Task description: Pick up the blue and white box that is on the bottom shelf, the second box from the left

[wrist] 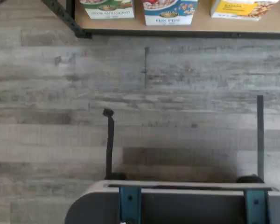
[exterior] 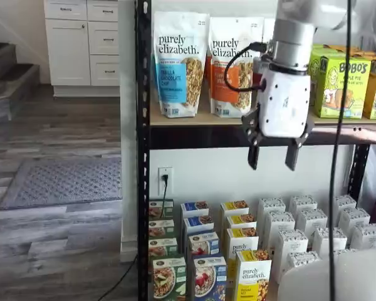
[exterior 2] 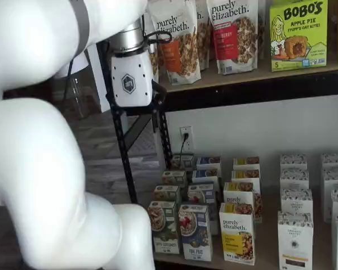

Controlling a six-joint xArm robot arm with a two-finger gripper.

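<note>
In the wrist view we see the blue and white box (wrist: 170,11) on the bottom shelf (wrist: 200,29), between a green carton (wrist: 108,8) and a yellow carton (wrist: 240,8). In both shelf views our gripper (exterior: 273,154) hangs high above it, fingers spread, empty.

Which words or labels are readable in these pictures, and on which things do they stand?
"purely elizabeth." and "VANILLA CHOCOLATE CHIP": blue pouch.
"purely elizabeth.": orange pouch.
"BOBO'S APPLE PIE": green box.
"purely elizabeth.": yellow box.
Blue and white box: print too small to read.
</note>
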